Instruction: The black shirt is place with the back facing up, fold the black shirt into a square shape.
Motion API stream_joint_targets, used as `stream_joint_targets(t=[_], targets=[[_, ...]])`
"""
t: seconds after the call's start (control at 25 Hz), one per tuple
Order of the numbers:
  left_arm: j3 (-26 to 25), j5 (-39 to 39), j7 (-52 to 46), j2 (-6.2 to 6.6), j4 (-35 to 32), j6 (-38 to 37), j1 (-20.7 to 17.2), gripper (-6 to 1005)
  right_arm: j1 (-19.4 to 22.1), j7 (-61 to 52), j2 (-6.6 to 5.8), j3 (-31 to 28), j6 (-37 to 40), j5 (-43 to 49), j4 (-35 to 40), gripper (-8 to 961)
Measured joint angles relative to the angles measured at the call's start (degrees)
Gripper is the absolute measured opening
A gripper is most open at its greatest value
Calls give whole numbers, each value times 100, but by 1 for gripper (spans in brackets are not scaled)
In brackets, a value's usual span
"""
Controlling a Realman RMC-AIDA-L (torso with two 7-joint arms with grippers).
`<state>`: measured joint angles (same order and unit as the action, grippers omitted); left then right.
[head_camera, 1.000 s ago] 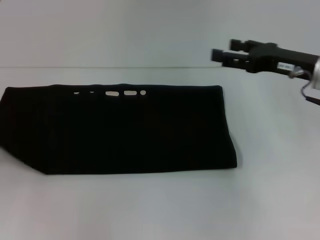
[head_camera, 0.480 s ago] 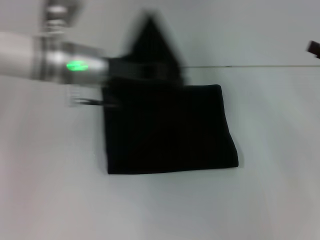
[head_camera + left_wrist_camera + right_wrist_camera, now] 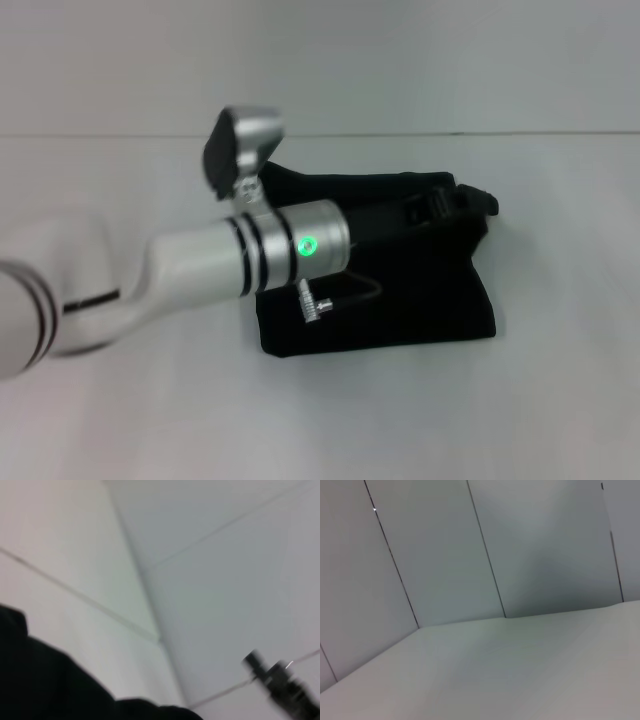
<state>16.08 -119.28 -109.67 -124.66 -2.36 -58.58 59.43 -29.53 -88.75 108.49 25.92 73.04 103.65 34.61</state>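
Observation:
The black shirt (image 3: 400, 310) lies on the white table as a roughly square, doubled-over block, its left part carried over onto its right part. My left arm reaches across it from the left. At the shirt's far right corner, my left gripper (image 3: 478, 203) is shut on a bunched edge of the fabric. Black cloth (image 3: 55, 685) fills a near corner of the left wrist view. The right gripper (image 3: 280, 686) shows only there, small, blurred and far from the shirt. It is outside the head view.
The white table (image 3: 320, 420) stretches around the shirt on all sides, with its back edge (image 3: 500, 133) against a pale wall. The right wrist view holds only table surface and wall panels (image 3: 445, 555).
The left arm swung in from the left, lifted the shirt's left half and brought it over to the right edge. The right gripper withdrew out of the head view.

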Motion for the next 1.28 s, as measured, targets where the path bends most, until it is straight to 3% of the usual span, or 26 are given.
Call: stream_joint_targets(t=[0.08, 0.16, 0.4, 0.52, 0.72, 0.84, 0.96, 1.28], targets=[[-460, 107, 482, 4, 138, -498, -386, 75, 4, -11, -17, 0, 14, 39, -22, 900], [-523, 109, 516, 12, 125, -774, -502, 140, -1, -38, -19, 1, 24, 89, -44, 900], [-624, 111, 561, 45, -30, -1961, -616, 302, -54, -265, -15, 6, 11, 240, -82, 900], [-842, 115, 491, 66, -469, -2298, -695, 379, -103, -581, -33, 9, 75, 400, -15, 900], [-788, 94, -274, 163, -1421, -1139, -800, 618, -305, -1590, -204, 32, 324, 1022, 81, 900], [-546, 72, -456, 400, -1526, -316, -800, 762, -444, -1988, -272, 66, 479, 1276, 84, 900], [-175, 62, -688, 592, -1560, 417, -782, 898, -536, -2099, -263, 105, 518, 1309, 85, 900], [1241, 57, -1240, 732, -1830, 1491, -834, 968, -675, -2165, -178, 247, 265, 1332, 45, 900]])
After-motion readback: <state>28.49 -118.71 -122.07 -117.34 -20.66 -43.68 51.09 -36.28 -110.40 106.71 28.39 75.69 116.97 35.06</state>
